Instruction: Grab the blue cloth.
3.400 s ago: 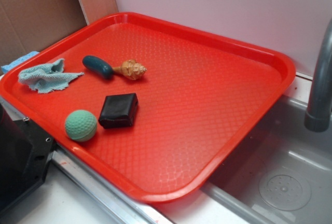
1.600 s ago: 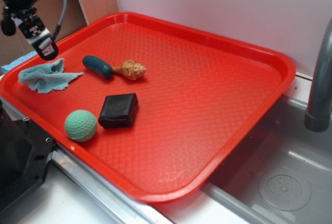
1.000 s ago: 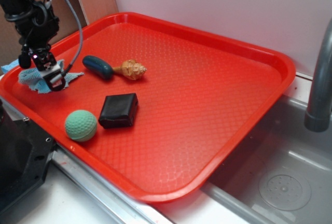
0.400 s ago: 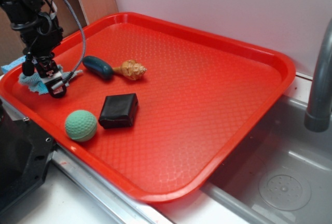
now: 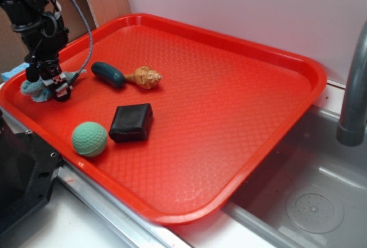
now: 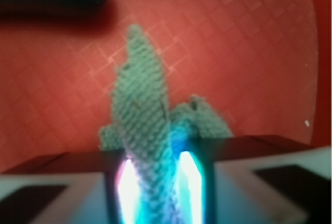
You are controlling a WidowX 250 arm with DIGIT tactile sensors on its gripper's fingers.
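Claw [image 5: 53, 85] now clenched on the cloth [image 5: 35, 88] at the tray's [image 5: 241, 47] left edge, cloth bunched narrower than before, wrist view showing the knit [image 6: 141, 125] pinched between fingers [image 6: 124, 182]

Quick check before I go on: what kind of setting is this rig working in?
Most likely a toy kitchen sink station. A red tray sits over a grey sink basin with a drain, and a faucet pipe rises at the right. The gripper has its jaws closed on the blue cloth.
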